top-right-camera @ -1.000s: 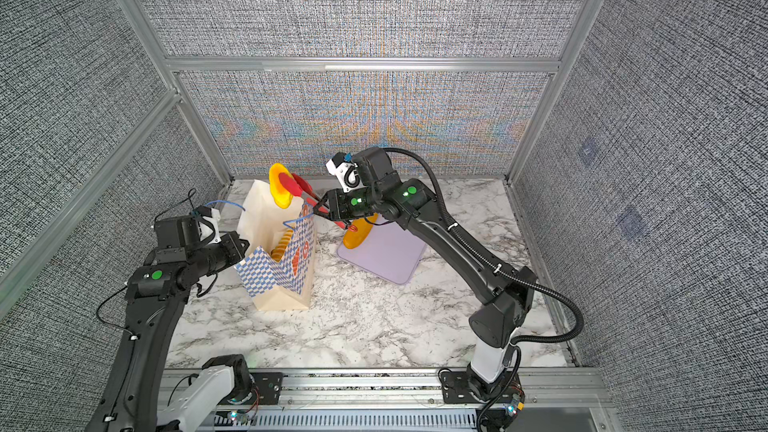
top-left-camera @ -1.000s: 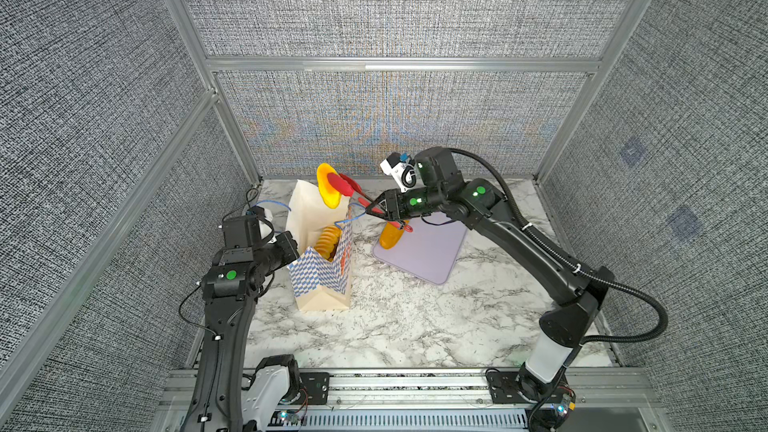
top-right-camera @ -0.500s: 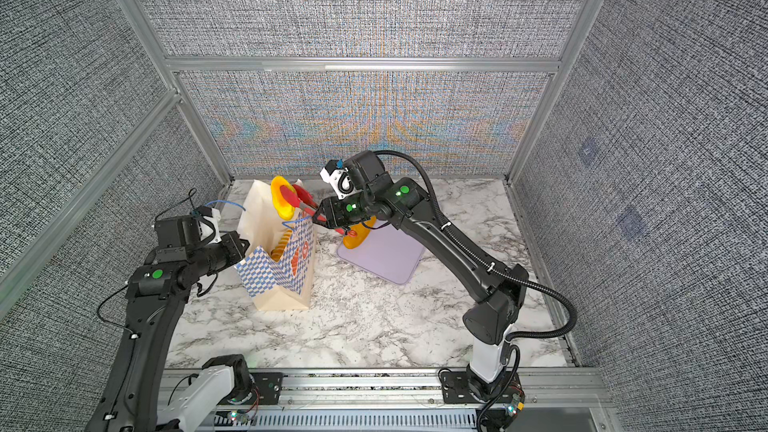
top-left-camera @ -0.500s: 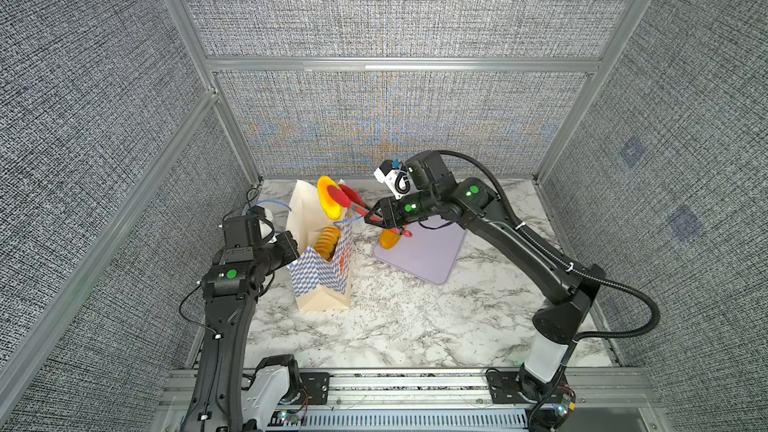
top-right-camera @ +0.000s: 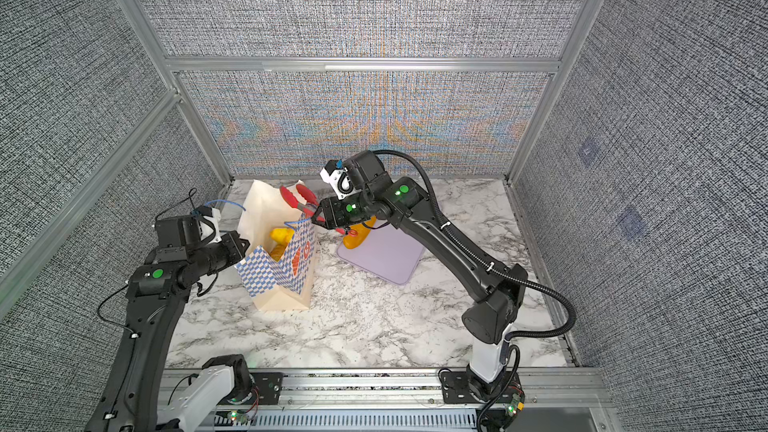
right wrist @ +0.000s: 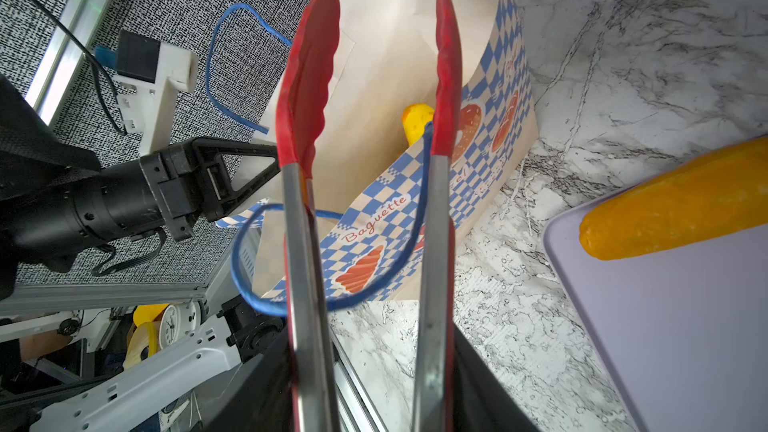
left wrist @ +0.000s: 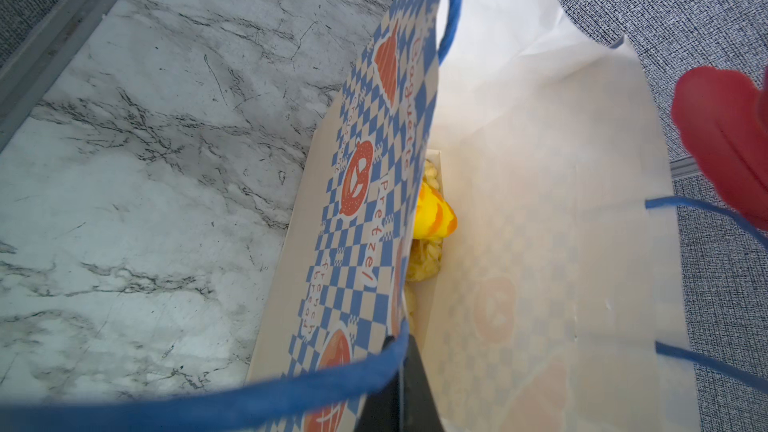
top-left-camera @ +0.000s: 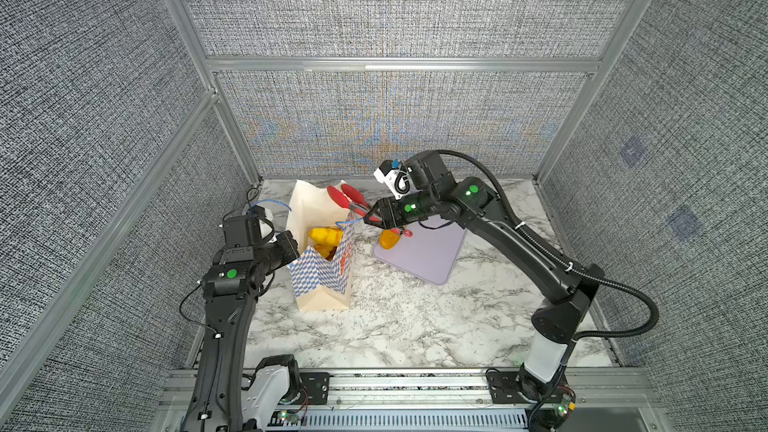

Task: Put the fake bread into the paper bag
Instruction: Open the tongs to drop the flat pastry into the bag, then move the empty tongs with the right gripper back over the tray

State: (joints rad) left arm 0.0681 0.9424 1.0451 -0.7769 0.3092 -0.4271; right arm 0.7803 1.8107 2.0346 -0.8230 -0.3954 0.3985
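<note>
The paper bag (top-left-camera: 322, 284) (top-right-camera: 282, 280) stands open on the marble table. My left gripper (top-left-camera: 291, 245) (top-right-camera: 241, 245) (left wrist: 399, 388) is shut on its near rim. A glossy yellow bun of fake bread (top-left-camera: 325, 235) (top-right-camera: 281, 236) (left wrist: 434, 218) (right wrist: 417, 122) lies inside on other pieces. My right gripper (top-left-camera: 374, 218) (top-right-camera: 322, 218) (right wrist: 374, 367) holds the handles of red tongs (top-left-camera: 347, 197) (top-right-camera: 297, 197) (right wrist: 307, 89). The tong tips are spread and empty over the bag's mouth. A long orange loaf (top-left-camera: 390, 239) (top-right-camera: 357, 236) (right wrist: 673, 209) lies on the tray.
A flat lavender tray (top-left-camera: 428, 255) (top-right-camera: 386, 259) (right wrist: 685, 326) lies right of the bag. One blue cord handle (right wrist: 257, 297) of the bag loops across the tong arms. Fabric walls with metal posts close in the back and both sides.
The tongs held a round yellow bun over the bag, then spread. The bun now lies in the bag and the tongs are empty. The left arm has not moved.
</note>
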